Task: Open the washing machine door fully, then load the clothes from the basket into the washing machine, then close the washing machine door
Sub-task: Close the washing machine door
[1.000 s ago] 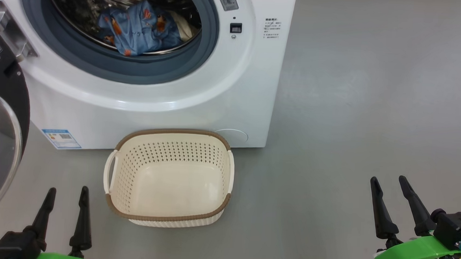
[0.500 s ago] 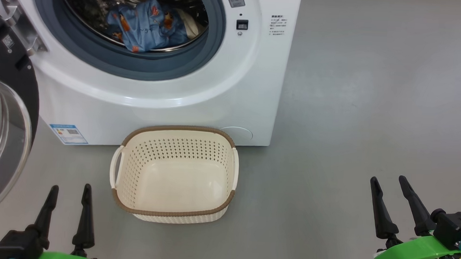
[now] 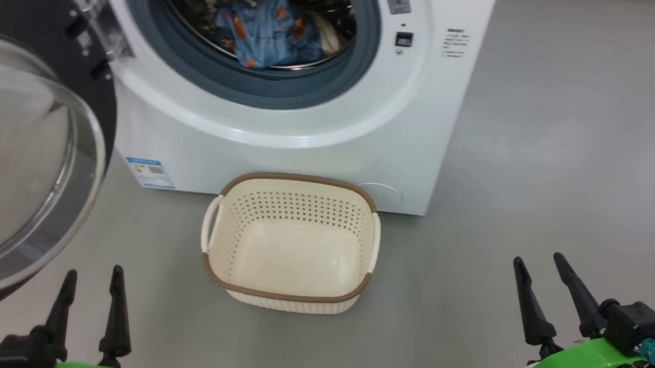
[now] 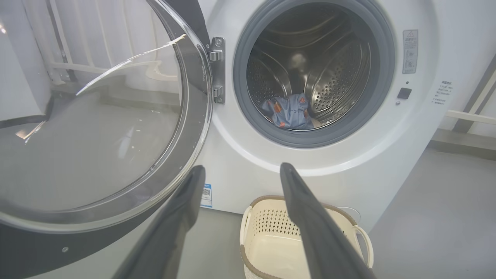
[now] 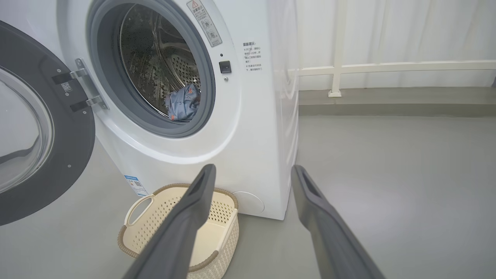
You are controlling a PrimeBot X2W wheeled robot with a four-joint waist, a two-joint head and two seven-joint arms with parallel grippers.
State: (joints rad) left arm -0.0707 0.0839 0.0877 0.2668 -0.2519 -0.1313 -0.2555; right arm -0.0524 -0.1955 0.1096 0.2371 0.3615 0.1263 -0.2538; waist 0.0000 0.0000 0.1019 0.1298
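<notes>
Door: washing machine door [image 3: 26, 157] stands swung wide, leaving the drum [image 4: 337, 73] free.
Clothes: clothes [image 3: 271, 32] lie inside the drum; basket [image 3: 292, 218] stands empty below.
Claws: left claw [image 3: 93, 272] and right claw [image 3: 538, 259] spread wide, holding nothing; only closing remains, I judge.

Door [image 3: 33, 135] cut off left; label [image 3: 150, 172] unreadable

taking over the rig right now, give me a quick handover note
Left hand: open, holding nothing, near the door.
Right hand: open, holding nothing.
Round black-rimmed glass washing machine door: swung wide open.
Light blue orange-print clothes: in the steel drum of the white washing machine.
Cream perforated plastic basket with brown rim: on the floor before the machine, nothing inside.
Done: door opened, clothes loaded. Left: close the door.
</notes>
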